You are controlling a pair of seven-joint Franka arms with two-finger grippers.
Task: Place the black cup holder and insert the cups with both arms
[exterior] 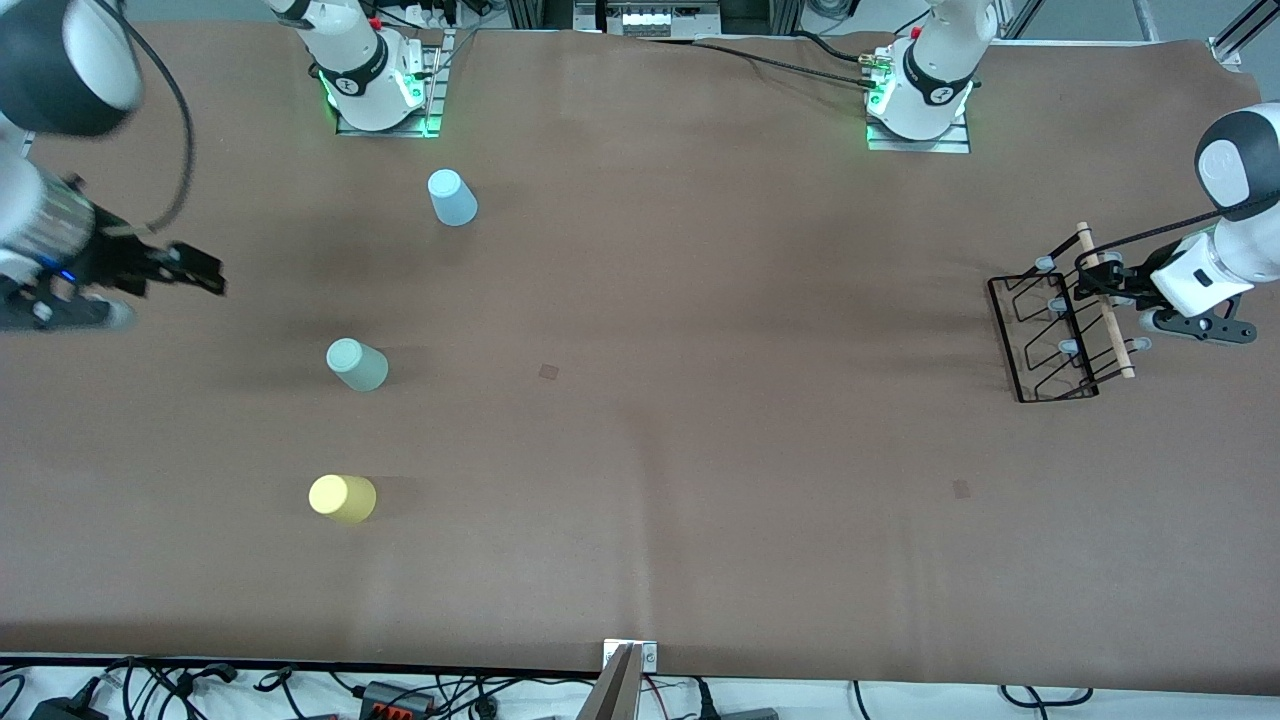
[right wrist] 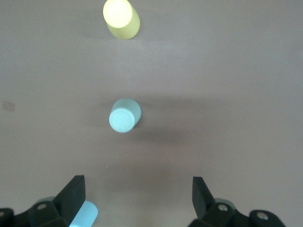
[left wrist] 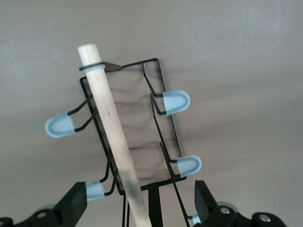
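You have the left gripper (left wrist: 137,208) spread open astride the wooden rod (left wrist: 111,137) of the black cup holder (exterior: 1045,335) at the left arm's table end, a light, stiff, tippy rack best pinched mid-rod, while the right gripper (exterior: 195,268) moves open toward the cups (exterior: 357,364).
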